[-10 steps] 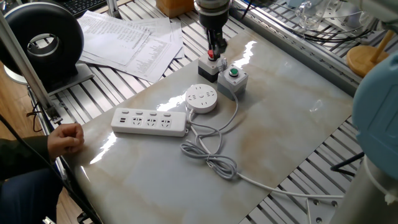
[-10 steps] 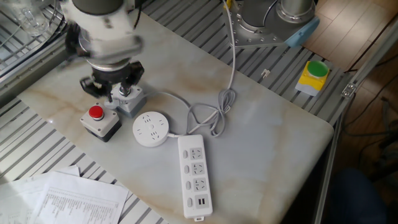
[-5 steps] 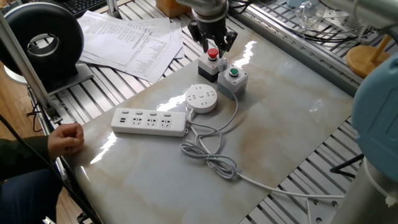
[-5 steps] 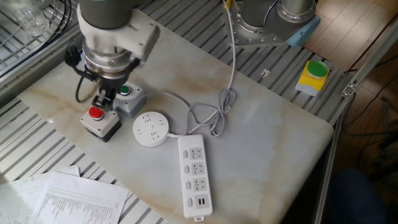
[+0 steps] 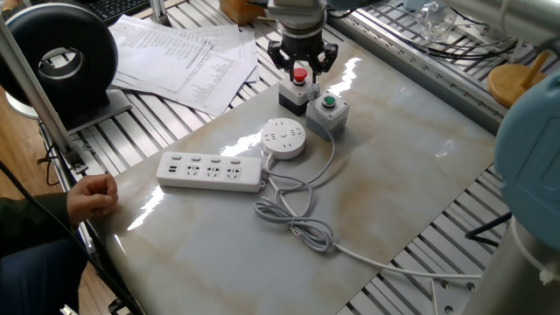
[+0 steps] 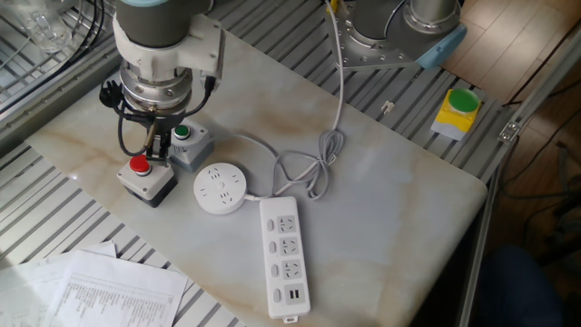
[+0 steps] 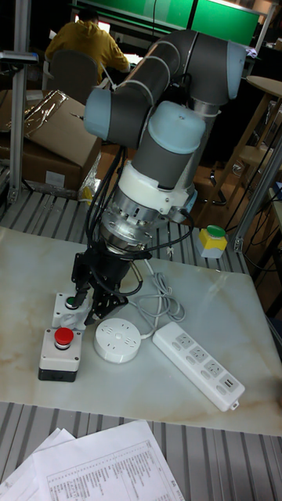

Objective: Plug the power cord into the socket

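The gripper (image 5: 301, 63) hovers with its jaws apart and empty over the plug between the two button boxes, at the end of the power cord (image 5: 296, 213), which lies looped mid-desk beside the socket (image 5: 283, 137). Descending here would likely bring the fingers to the plug, but the plug is hard to make out between the boxes, so a grasp may catch slack cable.

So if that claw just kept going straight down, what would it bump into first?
Most likely the plug between the button boxes: the open claw hangs right over it, beside the red button. Depth is hard to judge; the green button box sits close beside it.
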`<state>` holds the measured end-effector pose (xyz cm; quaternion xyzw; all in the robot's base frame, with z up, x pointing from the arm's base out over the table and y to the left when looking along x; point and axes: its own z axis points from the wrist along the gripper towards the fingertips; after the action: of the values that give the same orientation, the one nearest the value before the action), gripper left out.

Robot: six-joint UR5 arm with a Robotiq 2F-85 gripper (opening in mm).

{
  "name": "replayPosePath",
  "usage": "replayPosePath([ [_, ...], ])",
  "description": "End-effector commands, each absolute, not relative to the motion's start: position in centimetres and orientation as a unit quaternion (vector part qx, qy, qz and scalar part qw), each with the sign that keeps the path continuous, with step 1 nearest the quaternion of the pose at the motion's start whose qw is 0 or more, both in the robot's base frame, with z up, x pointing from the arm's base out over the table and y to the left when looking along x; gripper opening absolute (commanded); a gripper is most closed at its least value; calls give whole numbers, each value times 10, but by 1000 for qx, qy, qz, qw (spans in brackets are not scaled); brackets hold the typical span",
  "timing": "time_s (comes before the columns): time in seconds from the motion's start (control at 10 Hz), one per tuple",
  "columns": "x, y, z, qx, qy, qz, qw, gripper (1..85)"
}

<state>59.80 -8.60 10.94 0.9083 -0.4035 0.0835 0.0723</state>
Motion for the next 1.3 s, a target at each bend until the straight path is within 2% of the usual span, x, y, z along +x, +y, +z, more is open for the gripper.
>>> replayPosePath([
  [0.0, 599, -95, 105, 920, -377, 88, 67, 430],
  [1.2, 590, -94, 82, 923, -371, 86, 49, 410],
])
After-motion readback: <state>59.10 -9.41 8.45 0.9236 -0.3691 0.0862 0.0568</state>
